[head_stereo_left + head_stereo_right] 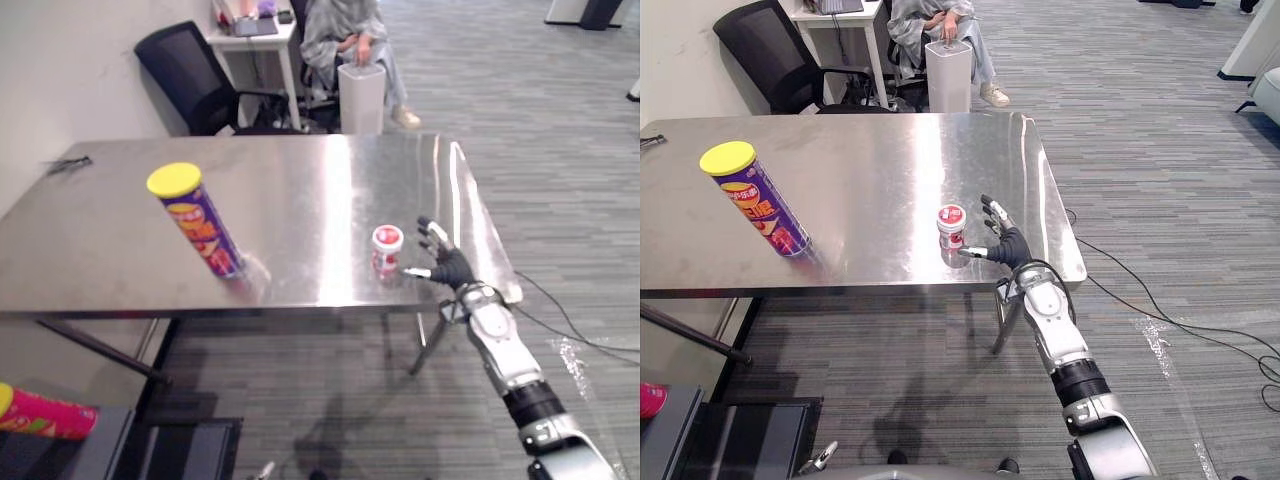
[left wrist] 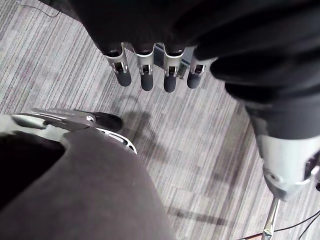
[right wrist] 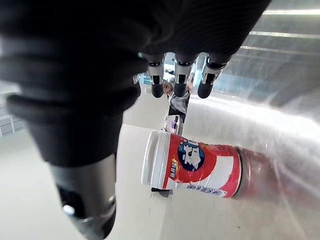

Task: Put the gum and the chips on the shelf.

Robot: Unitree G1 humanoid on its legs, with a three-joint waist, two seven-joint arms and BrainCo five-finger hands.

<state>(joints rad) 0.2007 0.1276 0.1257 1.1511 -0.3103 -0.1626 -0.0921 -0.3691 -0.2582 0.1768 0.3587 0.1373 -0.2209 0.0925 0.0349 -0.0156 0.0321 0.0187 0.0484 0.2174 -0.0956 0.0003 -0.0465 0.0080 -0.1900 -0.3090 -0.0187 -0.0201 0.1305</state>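
The right hand (image 1: 447, 264) was spread, holding nothing, just beside the gum tub (image 1: 387, 248) near the front edge of the table (image 1: 300, 170), evidently to admit it between thumb and fingers. The chips can (image 1: 197, 222) stood well apart, untouched. The left hand (image 2: 146, 75) hung slack-fingered over the floor (image 2: 50, 65).

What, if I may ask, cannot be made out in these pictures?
- Left eye view: the pink can at lower left is cut off by the edge; whether the dark ledge under it is the shelf is unclear.
- Eye views: whether the right hand touches the gum tub, too small to tell.
- Left eye view: a dark item on the table, far left corner, too small to name.
- The seated person, cut off by the top edge.
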